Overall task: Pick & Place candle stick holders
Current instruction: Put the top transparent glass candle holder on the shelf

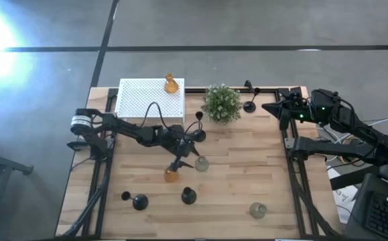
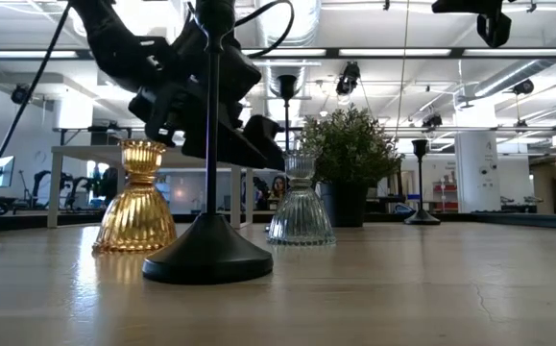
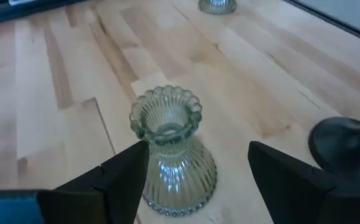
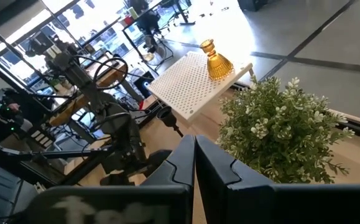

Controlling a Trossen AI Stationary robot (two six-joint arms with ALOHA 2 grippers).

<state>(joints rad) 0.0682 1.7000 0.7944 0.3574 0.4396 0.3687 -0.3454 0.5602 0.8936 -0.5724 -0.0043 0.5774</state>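
Note:
My left gripper (image 3: 197, 147) is open and low over the table's middle (image 1: 188, 155). Its two fingers stand on either side of a clear ribbed glass candle holder (image 3: 170, 149), which stands upright on its base (image 1: 201, 163). I cannot tell whether the near finger touches it. An amber glass holder (image 1: 171, 175) stands just beside it, toward the near edge. Another amber holder (image 1: 171, 85) stands on the white perforated box (image 1: 140, 100). My right gripper (image 4: 195, 158) is shut and empty, raised at the far right (image 1: 281, 108).
Black stemmed holders stand by my left gripper (image 1: 197, 132), near the front (image 1: 189, 195) (image 1: 139, 201) and at the far edge (image 1: 250, 105). A second clear holder (image 1: 258, 210) stands at the front right. A green potted plant (image 1: 221, 102) stands at the far middle.

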